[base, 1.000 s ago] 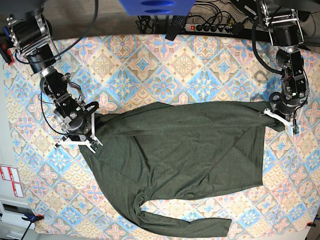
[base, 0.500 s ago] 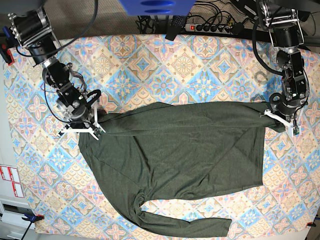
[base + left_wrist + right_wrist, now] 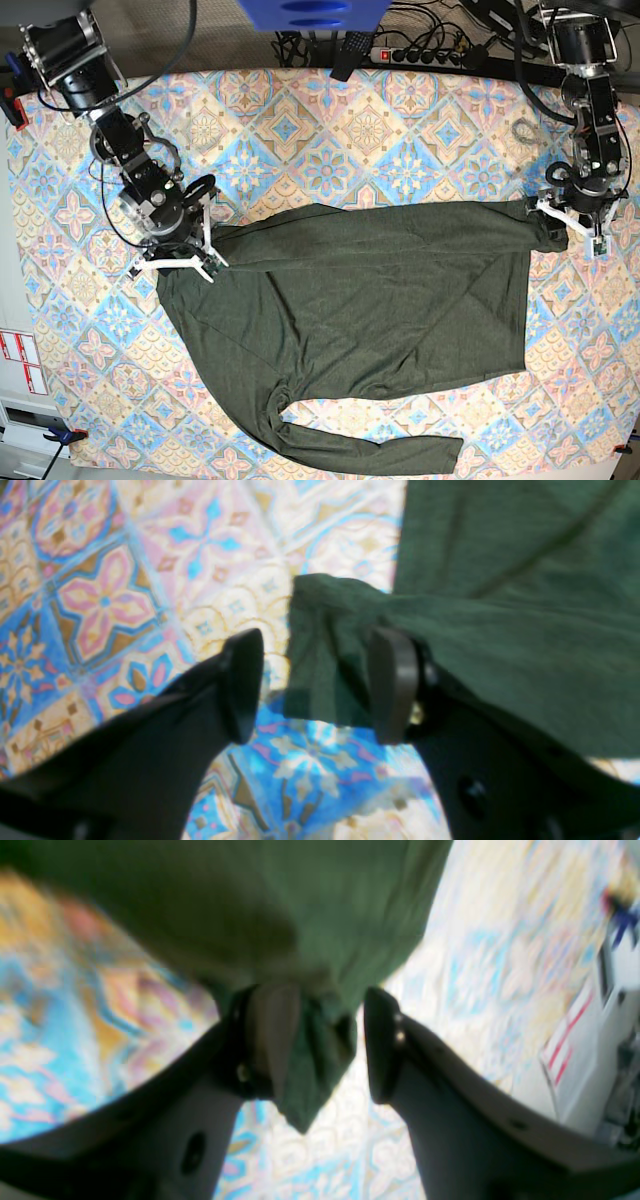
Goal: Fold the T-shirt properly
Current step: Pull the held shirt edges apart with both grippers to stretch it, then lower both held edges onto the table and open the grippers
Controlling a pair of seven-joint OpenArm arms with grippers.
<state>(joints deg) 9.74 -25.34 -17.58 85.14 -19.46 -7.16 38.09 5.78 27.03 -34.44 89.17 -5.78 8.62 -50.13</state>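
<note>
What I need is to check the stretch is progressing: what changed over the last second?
The right gripper moved toward the table's far edge, dragging its T-shirt corner along; the left gripper shifted slightly outward and upward. Lower sleeve stayed put.

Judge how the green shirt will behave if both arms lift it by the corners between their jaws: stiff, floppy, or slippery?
Probably floppy: the T-shirt lies flat with soft creases and a twisted sleeve, so its middle would likely sag. It looks thin, so likely light. It may slip, since the left gripper and right gripper stand open around small bunched corners.
</note>
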